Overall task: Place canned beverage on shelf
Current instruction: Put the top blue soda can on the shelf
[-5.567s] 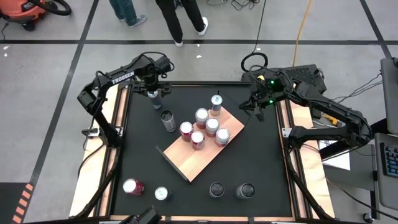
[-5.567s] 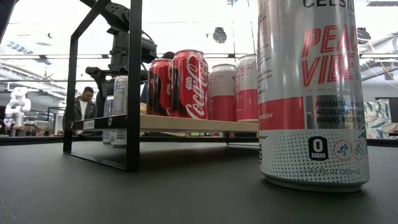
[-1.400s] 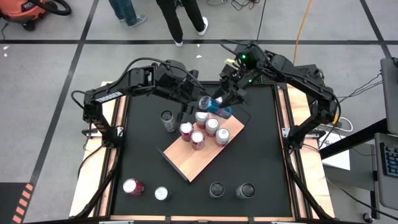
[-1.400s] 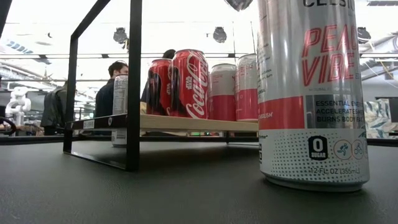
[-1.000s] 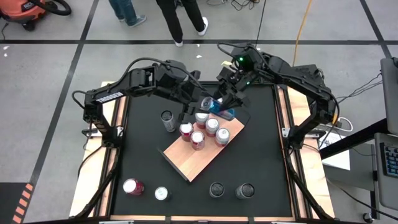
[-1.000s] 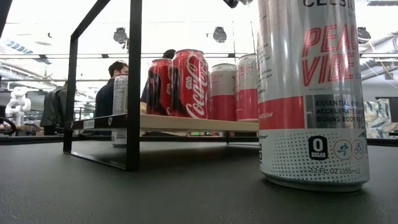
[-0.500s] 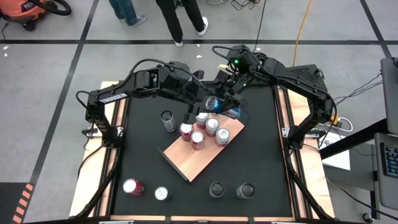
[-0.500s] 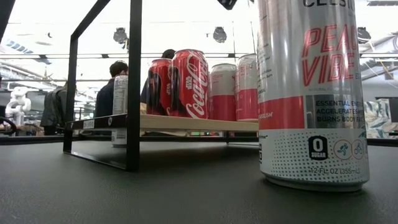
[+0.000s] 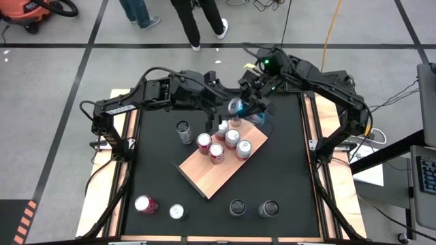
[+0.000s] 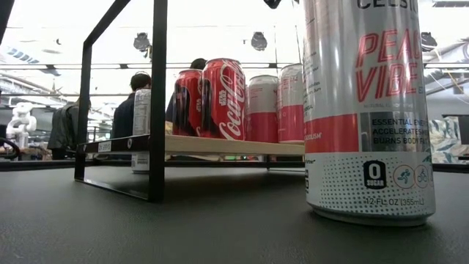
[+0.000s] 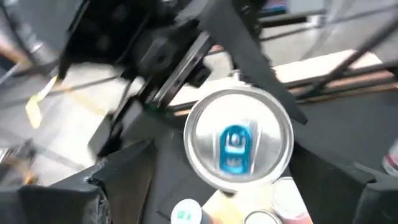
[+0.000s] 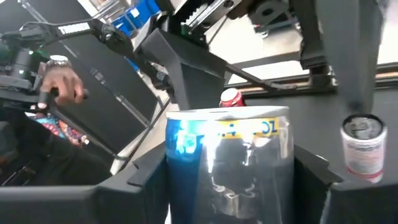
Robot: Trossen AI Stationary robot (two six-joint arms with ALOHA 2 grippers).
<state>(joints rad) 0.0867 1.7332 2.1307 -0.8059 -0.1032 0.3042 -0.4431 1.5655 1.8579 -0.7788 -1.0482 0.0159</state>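
A blue-and-silver can [image 9: 249, 113] hangs in the air over the far corner of the shelf [image 9: 216, 175], a light wooden board on a black frame. My right gripper [image 9: 252, 103] is shut on the can. My left gripper [image 9: 218, 116] stands open just left of the can's top end [image 11: 239, 138], its fingers [image 11: 121, 180] apart on either side and touching nothing. Several cans [image 9: 216, 152] stand upright on the shelf, also seen in the low view [image 10: 223, 99]. My right gripper pinches the can's side wall [image 12: 177, 165] between its two fingers [image 12: 140, 177], about halfway along the can's body. The fingers reach in from the table's far right, slanting slightly down, and lie across the can. The can is lifted clear and tilted, its top toward my left arm.
One can [image 9: 183, 131] stands on the black tabletop left of the shelf. A red can [image 9: 146, 204], a silver one [image 9: 177, 211] and two dark ones [image 9: 237, 206] stand near the front edge. A tall can [image 10: 366, 110] fills the low view's right. People [image 9: 197, 20] stand beyond the far edge.
The can has stayed in the air in my right gripper and shifted slightly toward the far edge. My left gripper has turned, and the can's round top end now shows bare beside it.
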